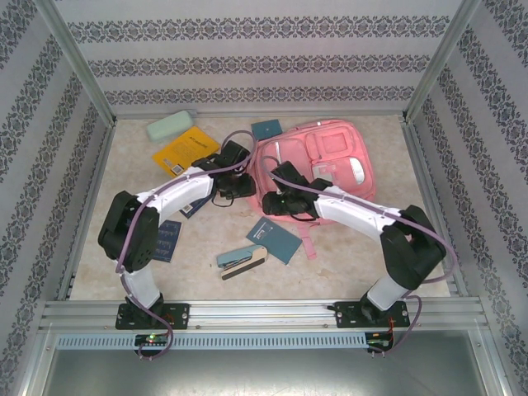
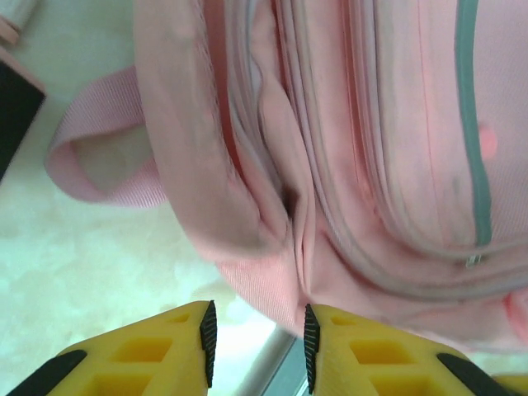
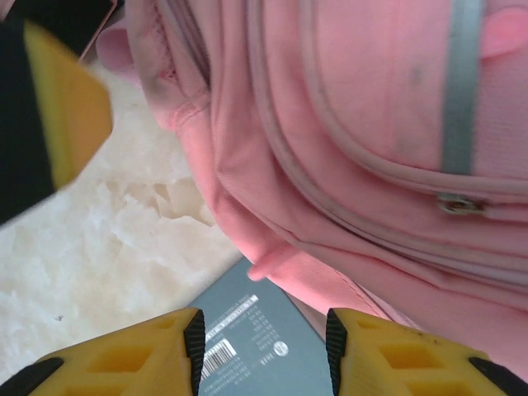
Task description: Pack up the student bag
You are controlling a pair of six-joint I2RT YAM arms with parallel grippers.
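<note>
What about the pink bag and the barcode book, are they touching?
Touching. In the right wrist view the student bag lies on a corner of the grey book, covering it.

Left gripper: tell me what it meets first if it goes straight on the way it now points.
Most likely the student bag. The left gripper, jaws apart, points at the bag's folded pink edge just ahead of it. The left wrist view does not show how much of a gap remains.

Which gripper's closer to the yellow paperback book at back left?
Left. The left gripper is just right of the yellow paperback book, at the left edge of the pink fabric backpack; the right gripper is farther along that edge, nearer the arm bases.
</note>
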